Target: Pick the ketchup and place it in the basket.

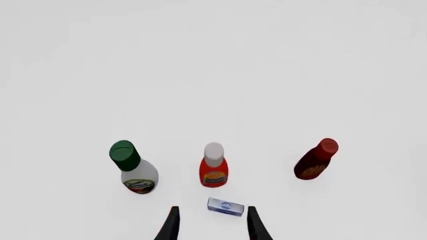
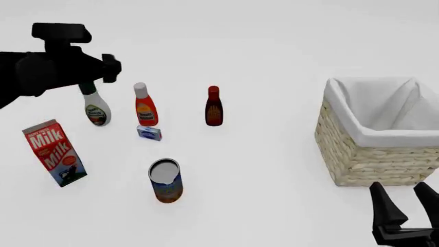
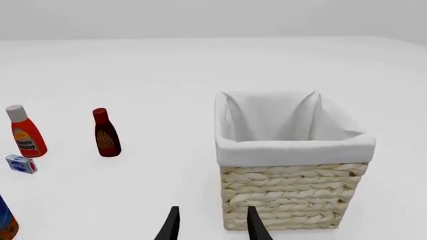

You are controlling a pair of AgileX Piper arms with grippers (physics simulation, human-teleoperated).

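Standing upright on the white table [image 2: 274,170], the ketchup [image 2: 145,107] sits in a row of three bottles, flanked by a white bottle with a green cap [image 2: 96,109] on its left and a smaller dark-red bottle [image 2: 214,107] on its right. A small blue-and-white box [image 2: 149,133] lies just in front of it, close to its base. We see our left hand [image 1: 212,225] hovering above and short of the ketchup [image 1: 213,167], its two dark fingers [image 1: 171,227] spread apart with nothing between them; in the left wrist view the bottle stands beyond the fingertips, roughly in line with the gap, with the small box [image 1: 225,206] between the tips and the bottle. In the front view the left arm [image 2: 48,69] hangs over the table's left side, partly covering the green-capped bottle.

Our right hand [image 2: 406,203] waits low at the near right, fingers [image 2: 381,201] parted and empty, just in front of the wicker basket [image 2: 370,154]. The basket [image 3: 293,190], lined with white cloth, stands well apart from the ketchup [image 3: 25,132], far across the table to the right. A milk carton [image 2: 55,153] and a can [image 2: 166,180] stand nearer us on the left.
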